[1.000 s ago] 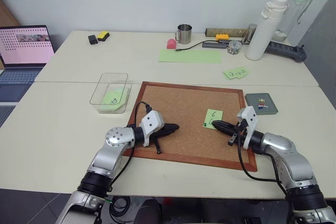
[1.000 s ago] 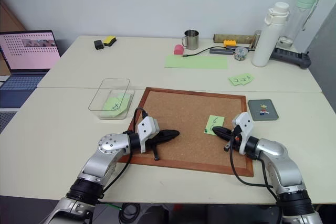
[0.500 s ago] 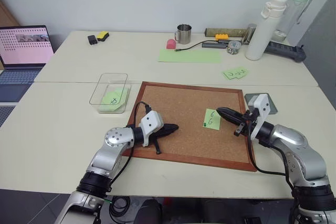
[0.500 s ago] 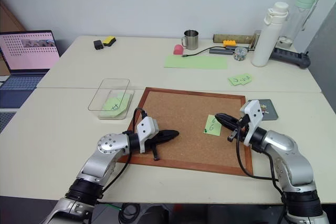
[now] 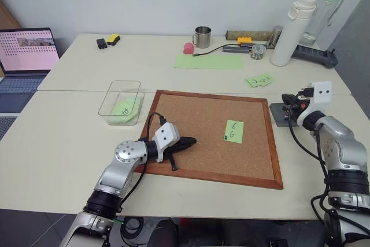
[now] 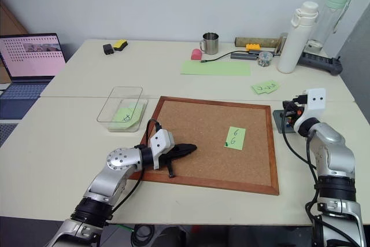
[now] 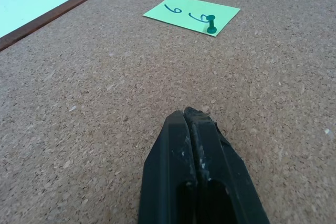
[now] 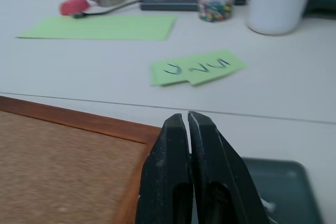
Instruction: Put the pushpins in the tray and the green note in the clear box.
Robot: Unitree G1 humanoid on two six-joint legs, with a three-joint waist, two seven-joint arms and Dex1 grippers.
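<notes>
Pushpins: 1 green pin is sitting in the lower corner of the green note; small pale specks are lying in the tray, too small to make out clearly.
Green note: marked "6 6", it is lying flat on the right half of the cork board, well apart from both hands.
Tray: dark grey, it is sitting on the desk just beside the board's right edge; the right hand is covering much of it in the head views, and the right wrist view is cutting off its near side.
Clear box: it is resting on the desk left of the board, with another scribbled green note lying inside.
Desk: pale, with a seam running across it; at the far side a large green sheet, a metal mug, a white bottle, a small jar of coloured pins and 2 scribbled green notes are lying or standing.
Room: a laptop with a pink screen is standing at the far left, partly cut off by the frame edge; a plain wall is running behind.
Left hand: its 2 black fingers are pressing together with nothing between them, hovering low over the board's left part.
Right hand: its fingers are closing tight together over the tray; whether anything tiny is pinched between them cannot be told.
</notes>
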